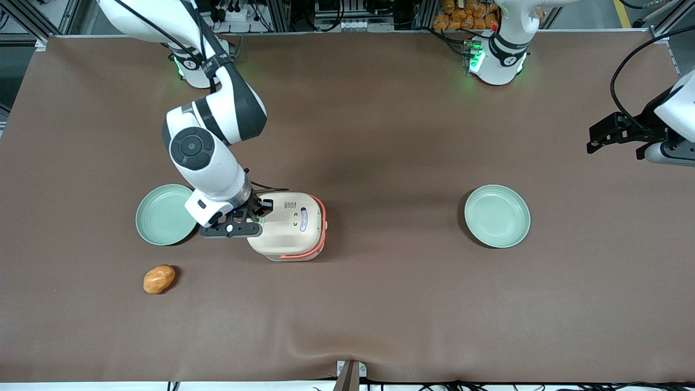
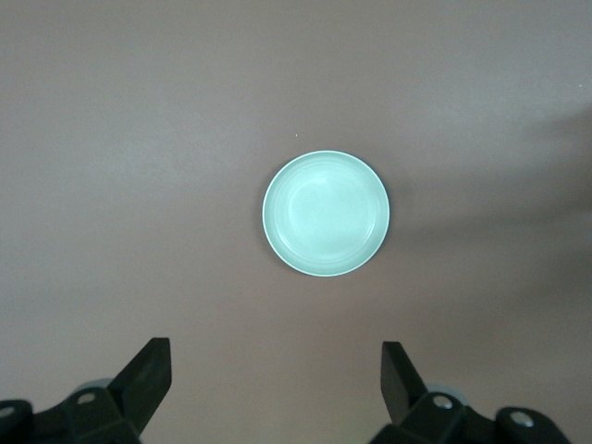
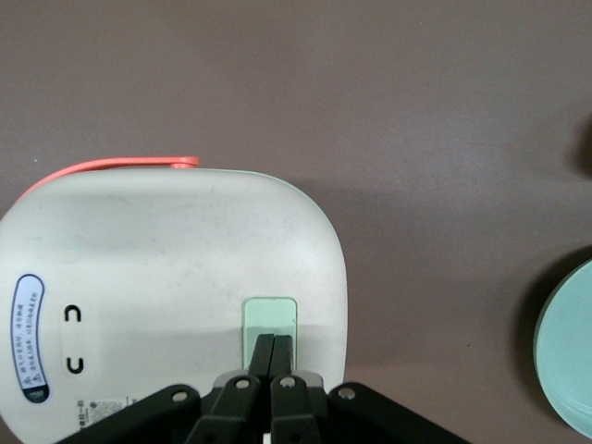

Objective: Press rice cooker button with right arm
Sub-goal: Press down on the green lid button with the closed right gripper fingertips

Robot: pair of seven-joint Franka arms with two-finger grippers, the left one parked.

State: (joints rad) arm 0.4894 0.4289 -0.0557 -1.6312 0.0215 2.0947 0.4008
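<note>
Front view: you see the rice cooker (image 1: pixel 290 225) between two plates (image 1: pixel 164 214) (image 1: pixel 497 216), the gripper (image 1: pixel 259 209) at its edge.

Right wrist view: fingers (image 3: pixel 263 355) pressed together, tips on the cooker's green button (image 3: pixel 269 319).

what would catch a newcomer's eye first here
The white jointed right arm bends down over the small cream rice cooker with an orange-red band. Its black two-finger gripper, fingers shut, sits on the cooker's pale green button. A pale green round plate lies beside the cooker.
</note>
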